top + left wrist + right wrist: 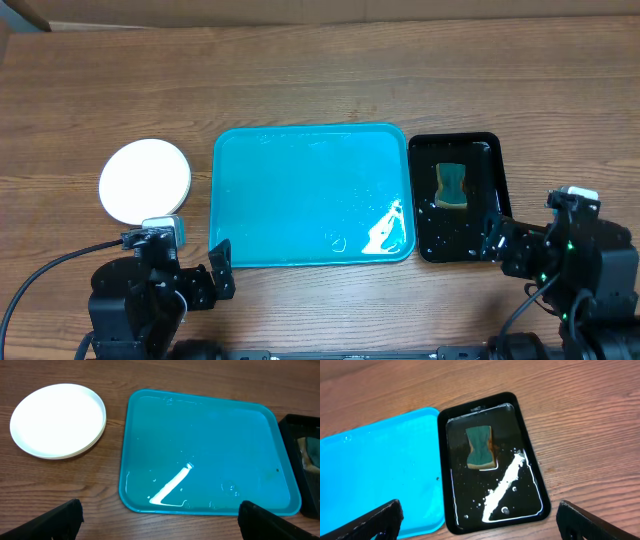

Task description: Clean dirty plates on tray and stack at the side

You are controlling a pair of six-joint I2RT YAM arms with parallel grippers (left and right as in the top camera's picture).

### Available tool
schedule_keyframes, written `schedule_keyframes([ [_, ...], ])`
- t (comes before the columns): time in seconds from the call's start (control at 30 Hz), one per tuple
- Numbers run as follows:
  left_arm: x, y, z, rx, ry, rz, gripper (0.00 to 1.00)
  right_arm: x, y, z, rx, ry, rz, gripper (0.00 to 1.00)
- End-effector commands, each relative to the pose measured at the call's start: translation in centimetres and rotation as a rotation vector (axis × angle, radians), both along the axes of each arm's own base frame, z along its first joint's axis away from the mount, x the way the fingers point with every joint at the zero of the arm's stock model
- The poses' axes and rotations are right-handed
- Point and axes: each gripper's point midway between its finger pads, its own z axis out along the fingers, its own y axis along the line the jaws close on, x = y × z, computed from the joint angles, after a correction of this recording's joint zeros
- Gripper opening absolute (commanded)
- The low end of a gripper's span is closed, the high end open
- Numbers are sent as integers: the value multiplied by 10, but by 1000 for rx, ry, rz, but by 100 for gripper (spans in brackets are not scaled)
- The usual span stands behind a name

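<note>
While the plates (pixel 57 420) sat stacked beside the wet tray (pixel 210 440), the left gripper (pixel 161 519) and right gripper (pixel 479 519) had jaws wide open, empty.

Both my arms are matte black, built from chunky, rounded housings. The left arm (pixel 135 305) carries a small white-and-grey box (pixel 162 231) on top, and a black cable (pixel 50 268) curves from it toward the desk's (pixel 320 70) left edge. The right arm (pixel 605 275) wears a similar pale box (pixel 573 196), with small green glints (pixel 558 246) and dark cables (pixel 520 312) beneath. On the wrist cameras, the left fingers (pixel 60 520) and right fingers (pixel 377 521) look flat, black and sharp-cornered.
</note>
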Motion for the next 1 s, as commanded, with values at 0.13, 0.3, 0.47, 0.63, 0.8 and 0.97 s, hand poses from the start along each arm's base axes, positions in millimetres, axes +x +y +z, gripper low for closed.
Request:
schedule_keyframes([
  [0.13,0,1,-3,15,5,-5,100,3,-3,23,5,-241,-14,100],
  [0.3,0,1,-3,15,5,-5,100,12,-1,27,31,-484,-6,100],
  [0.47,0,1,-3,15,5,-5,100,21,0,20,44,-645,-6,100],
  [0.63,0,1,-3,15,5,-5,100,32,1,9,56,-799,-7,100],
  [0.8,0,1,-3,15,5,-5,100,39,0,1,56,-888,-13,100],
  [0.97,0,1,-3,15,5,-5,100,46,1,-23,-93,-876,36,100],
])
